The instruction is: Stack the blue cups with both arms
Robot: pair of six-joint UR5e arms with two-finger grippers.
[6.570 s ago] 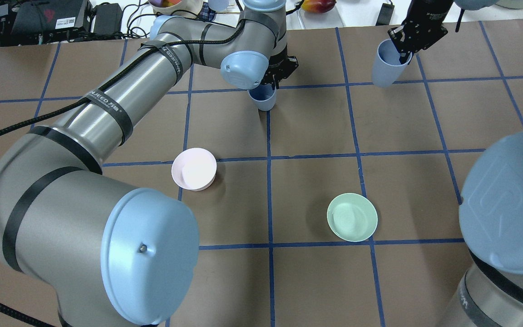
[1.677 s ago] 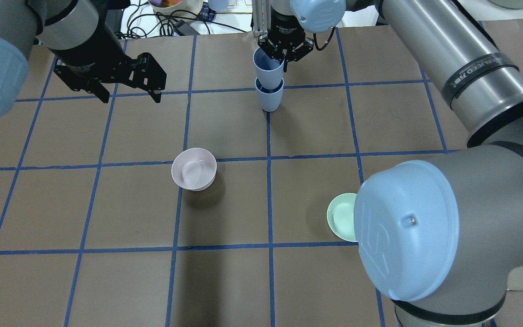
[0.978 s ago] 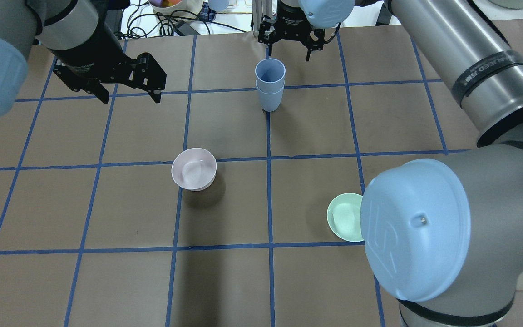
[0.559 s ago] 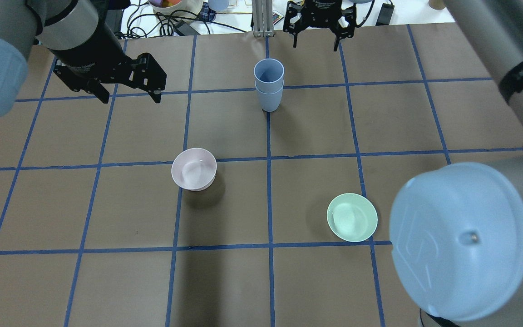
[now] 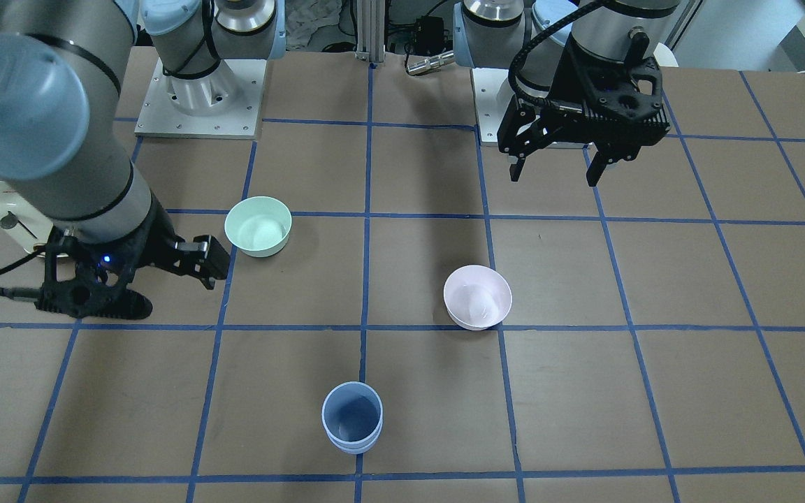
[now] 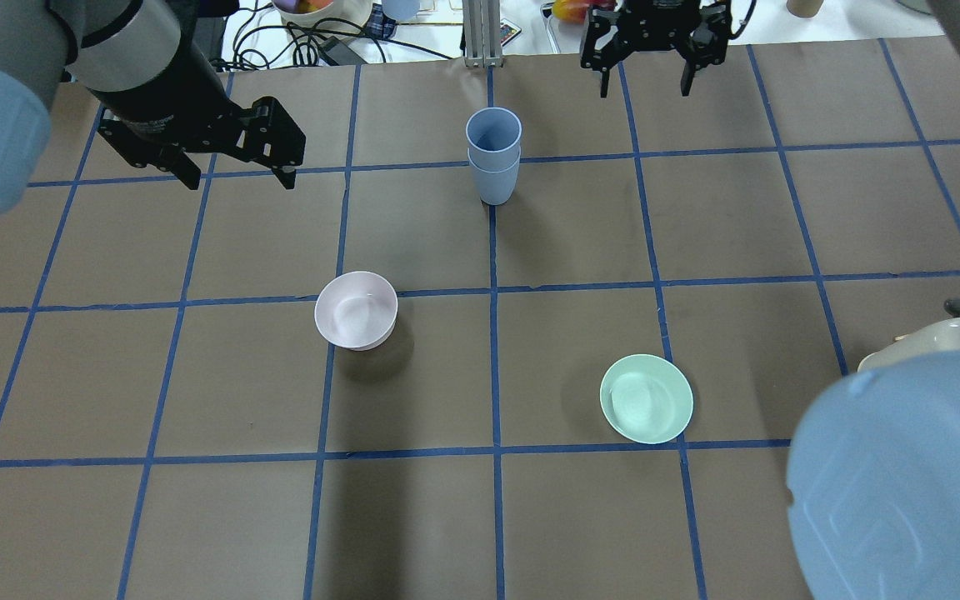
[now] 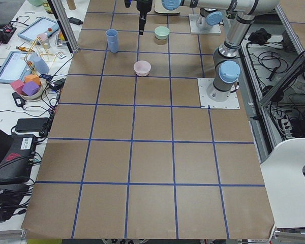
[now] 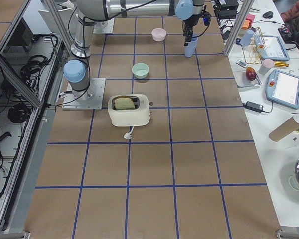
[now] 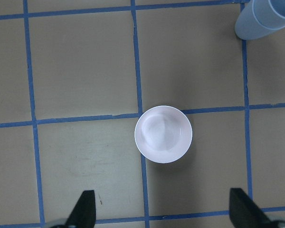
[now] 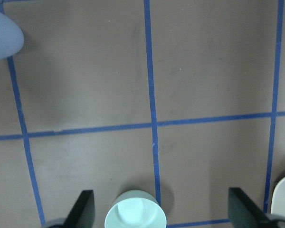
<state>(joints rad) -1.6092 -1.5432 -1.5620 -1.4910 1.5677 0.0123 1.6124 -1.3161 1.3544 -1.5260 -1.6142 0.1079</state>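
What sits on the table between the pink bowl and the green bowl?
Nothing. The overhead view shows only bare brown table and blue tape lines between the pink bowl and the green bowl.

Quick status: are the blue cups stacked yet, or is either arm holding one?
Done: the upper blue cup sits nested in the lower blue cup, upright on the table. In hand: nothing; the left gripper and right gripper are both open, empty, apart from the cups. Left: seemingly nothing for stacking; at most pulling the grippers back.
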